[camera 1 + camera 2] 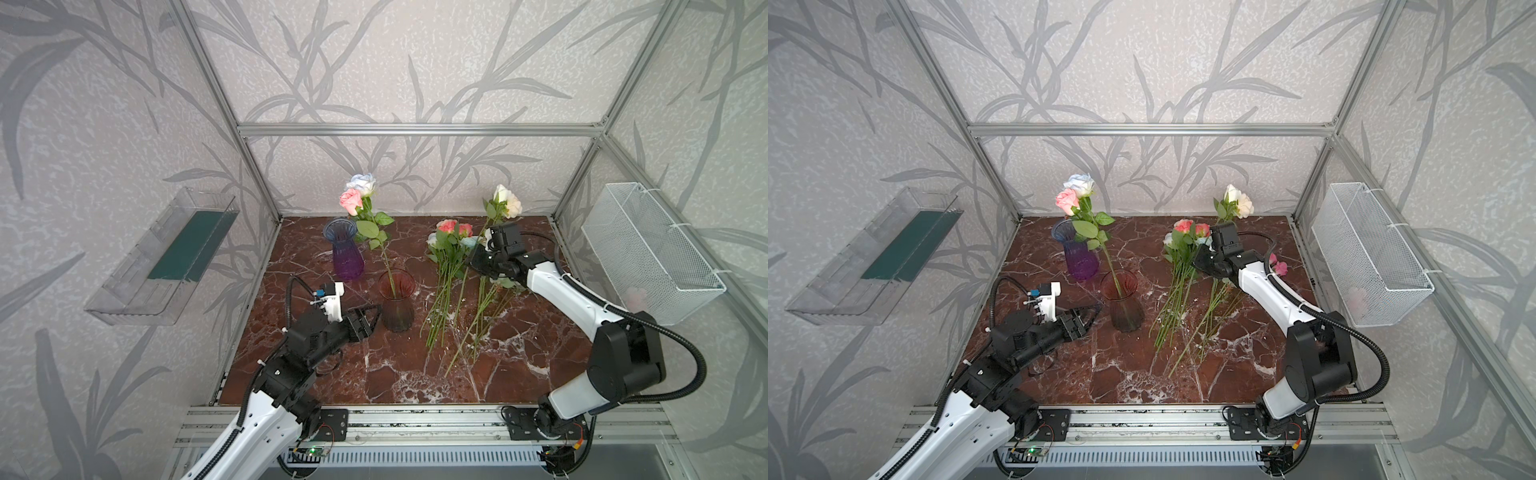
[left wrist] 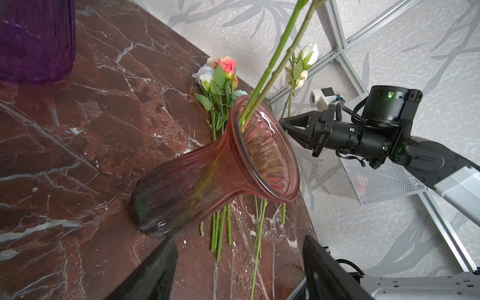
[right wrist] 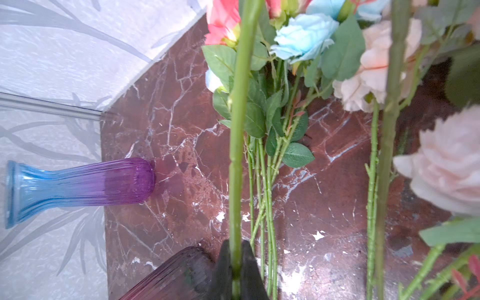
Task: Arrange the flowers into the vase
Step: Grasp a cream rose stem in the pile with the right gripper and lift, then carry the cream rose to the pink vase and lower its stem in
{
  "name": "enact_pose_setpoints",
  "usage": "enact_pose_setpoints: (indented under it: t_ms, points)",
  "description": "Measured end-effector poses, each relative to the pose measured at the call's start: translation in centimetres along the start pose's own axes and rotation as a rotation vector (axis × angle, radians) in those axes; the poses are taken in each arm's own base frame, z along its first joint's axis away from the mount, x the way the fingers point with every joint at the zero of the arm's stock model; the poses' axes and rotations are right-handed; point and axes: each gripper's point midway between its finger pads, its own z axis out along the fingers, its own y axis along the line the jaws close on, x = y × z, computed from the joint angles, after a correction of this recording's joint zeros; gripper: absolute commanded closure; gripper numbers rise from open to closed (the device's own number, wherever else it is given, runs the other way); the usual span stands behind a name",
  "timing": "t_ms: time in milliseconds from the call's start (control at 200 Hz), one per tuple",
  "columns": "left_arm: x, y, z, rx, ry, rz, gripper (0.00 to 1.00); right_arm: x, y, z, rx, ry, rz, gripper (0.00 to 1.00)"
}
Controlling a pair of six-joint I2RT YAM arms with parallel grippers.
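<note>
While the right jaws clamp the green stem of a cream flower [image 1: 513,203], its head high above the loose flowers [image 1: 449,245] lying on the worktop [image 1: 519,353], the left jaws stand apart just beside the red vase [image 1: 397,307], which holds two stems [image 2: 270,65].

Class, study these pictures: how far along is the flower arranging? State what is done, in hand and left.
Done: two flowers, pink and pale blue, stand in the red vase. In hand: the right gripper is shut on a cream-headed stem; the left gripper is open beside that vase. Left: the bunch of flowers lying on the table. The blue-purple vase looks empty.
</note>
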Motion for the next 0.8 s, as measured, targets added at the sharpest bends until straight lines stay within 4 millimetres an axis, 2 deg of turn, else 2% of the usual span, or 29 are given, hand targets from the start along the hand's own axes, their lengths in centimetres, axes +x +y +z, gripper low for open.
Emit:
enact_pose_setpoints:
  t_ms: [150,385,550,800]
  points:
    - [-0.5,-0.3,-0.8,0.008,-0.035,0.007,0.23,-0.6,2.4,-1.9,-0.084,-0.041,-0.051,1.0]
    - [-0.4,0.6,-0.9,-0.032,-0.037,0.001,0.23,-2.1,7.2,-5.5,-0.261,-0.141,-0.141,1.0]
    - [-0.7,0.3,-1.8,-0.023,-0.067,0.005,0.23,-2.6,9.6,-5.9,-0.366,-0.139,-0.168,1.0]
    - [-1.2,-0.3,-2.7,0.006,-0.102,0.013,0.23,-1.3,13.1,-7.0,-0.536,-0.106,-0.275,1.0]
